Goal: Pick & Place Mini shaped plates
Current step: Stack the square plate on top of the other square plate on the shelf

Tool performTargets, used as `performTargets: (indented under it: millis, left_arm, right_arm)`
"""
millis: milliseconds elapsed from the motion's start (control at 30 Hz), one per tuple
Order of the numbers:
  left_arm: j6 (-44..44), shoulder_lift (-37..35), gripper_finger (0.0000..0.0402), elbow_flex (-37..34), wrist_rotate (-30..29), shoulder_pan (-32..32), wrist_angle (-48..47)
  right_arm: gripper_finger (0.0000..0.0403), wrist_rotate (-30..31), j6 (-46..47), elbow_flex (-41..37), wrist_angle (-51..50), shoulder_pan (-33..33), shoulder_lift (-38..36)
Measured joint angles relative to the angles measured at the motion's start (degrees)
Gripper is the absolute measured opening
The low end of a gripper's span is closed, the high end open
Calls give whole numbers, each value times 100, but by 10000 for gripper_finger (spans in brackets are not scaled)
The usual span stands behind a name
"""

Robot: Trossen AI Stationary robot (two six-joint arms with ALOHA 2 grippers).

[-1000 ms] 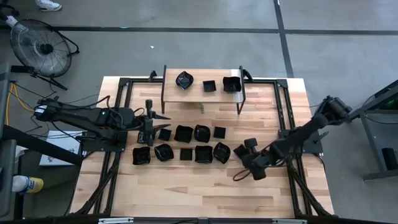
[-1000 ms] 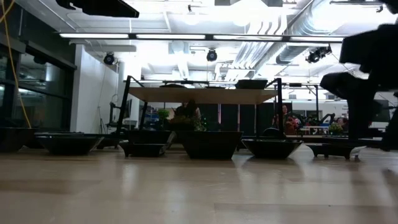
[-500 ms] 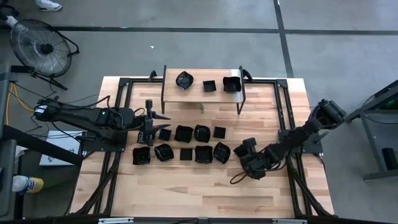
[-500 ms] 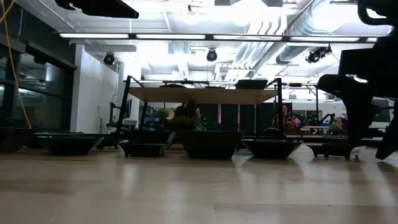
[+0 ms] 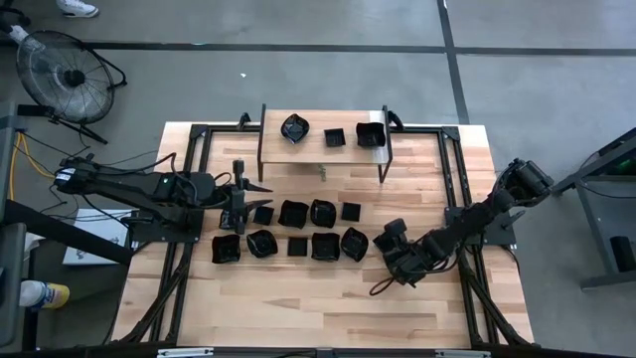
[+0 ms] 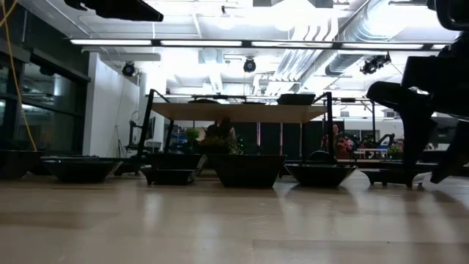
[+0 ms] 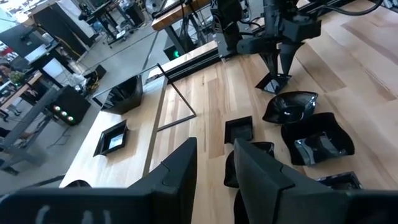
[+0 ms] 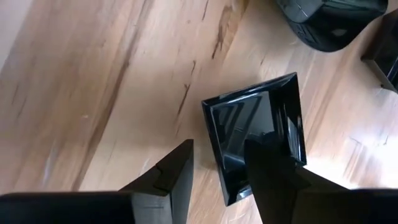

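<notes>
Several mini shaped plates lie in two rows on the table, among them a far-row plate [image 5: 292, 212] and a near-row plate [image 5: 325, 246]. Three more sit on a raised wooden shelf [image 5: 323, 151] at the far side. My right gripper [image 8: 221, 146] is open, low over a small square plate [image 8: 249, 118] at the right end of the near row. It also shows in the high view [image 5: 388, 237]. My left gripper [image 7: 214, 168] is open and empty, above the left end of the rows [image 5: 246, 194]. My right gripper comes from above with its fingers on either side of the square plate's rim [image 8: 210, 146]. One finger [image 8: 273, 174] is over the plate's inside, the other [image 8: 165, 177] is outside it. I cannot tell whether they touch the plate, which lies flat on the table.
The shelf's black legs [image 5: 260, 159] stand on the table's far half. Black frame rails [image 5: 189, 169] run along both table sides. Bare wood lies toward the near edge [image 5: 318, 308]. A fan [image 5: 65, 70] stands on the floor at the far left.
My right gripper has gone a little toward the table's left edge, coming over the small square plate at the right end of the near row. The plates have stayed where they were.
</notes>
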Motion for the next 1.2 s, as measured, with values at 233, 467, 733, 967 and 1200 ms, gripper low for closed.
performTargets:
  millis: [233, 467, 733, 967, 1200]
  left_arm:
    - [-20, 0, 103, 0, -1, 2, -4]
    - [-24, 0, 103, 0, -1, 2, -2]
    - [-46, 0, 103, 0, -1, 2, -2]
    - [-125, 0, 103, 0, -1, 2, -7]
    - [-170, 0, 103, 0, -3, 2, -81]
  right_arm:
    - [136, 8, -240, 2, 61, 0, 95]
    - [134, 152, -189, 28, 118, 9, 317]
    - [97, 138, -192, 28, 79, 4, 286]
    - [51, 109, -193, 22, 63, 2, 286]
    - [10, 113, -235, 15, 39, 0, 286]
